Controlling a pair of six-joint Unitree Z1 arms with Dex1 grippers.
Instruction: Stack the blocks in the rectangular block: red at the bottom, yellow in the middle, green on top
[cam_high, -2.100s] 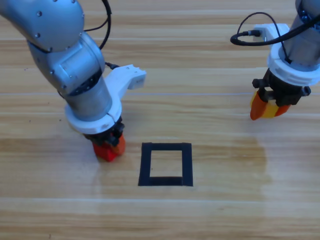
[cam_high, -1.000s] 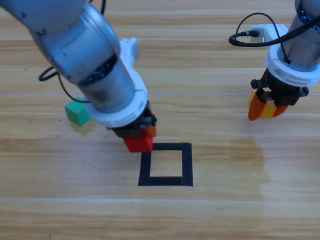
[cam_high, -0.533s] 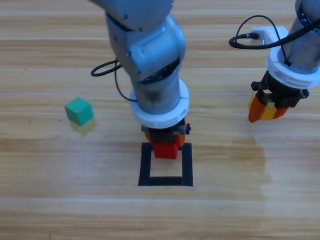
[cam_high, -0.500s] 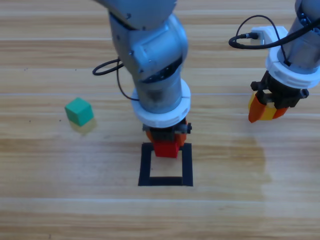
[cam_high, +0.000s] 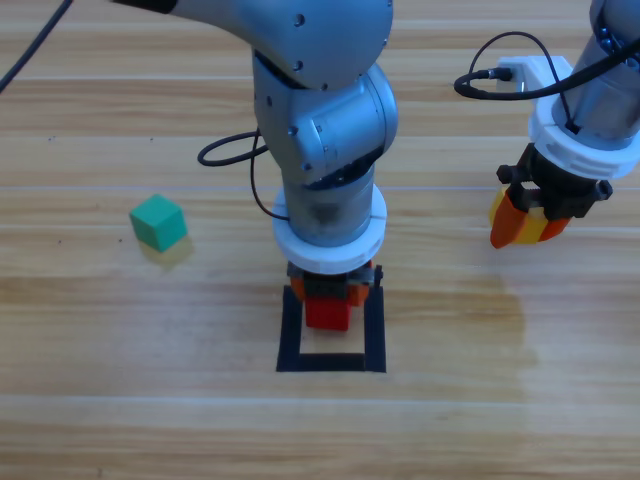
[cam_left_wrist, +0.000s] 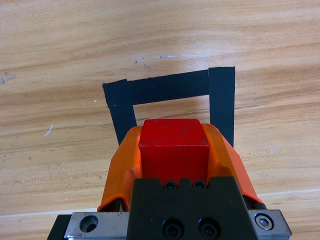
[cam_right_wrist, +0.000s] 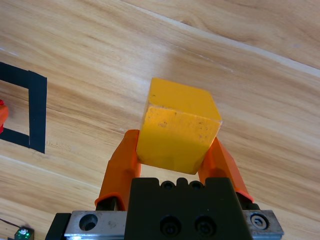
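- left gripper (cam_high: 328, 298): the arm's wrist covers most of it in the high view; only the jaw tips and the front of the red cube (cam_high: 328, 311) show below the wrist
- left wrist view: the left gripper (cam_left_wrist: 173, 150) has its jaws clamped on the two sides of the red cube (cam_left_wrist: 173, 148), over the black outline (cam_left_wrist: 222, 102)
- the near bar of the outline is hidden behind the gripper in that view; whether the cube touches the table cannot be told
- high view: the red cube sits in the upper part of the black outline (cam_high: 374, 330); the wood centre below it is bare
- right gripper (cam_high: 527, 225): at the right of the table, well apart from the outline; its jaws are shut on the yellow cube (cam_high: 529, 222), largely masked by orange there
- right wrist view: the yellow cube (cam_right_wrist: 179, 131) is gripped by its lower sides in the right gripper (cam_right_wrist: 172, 155), above bare wood; a corner of the outline (cam_right_wrist: 37, 110) is cut off at the left edge
- green cube (cam_high: 158, 222): alone on open table at the left, well apart from outline and arms
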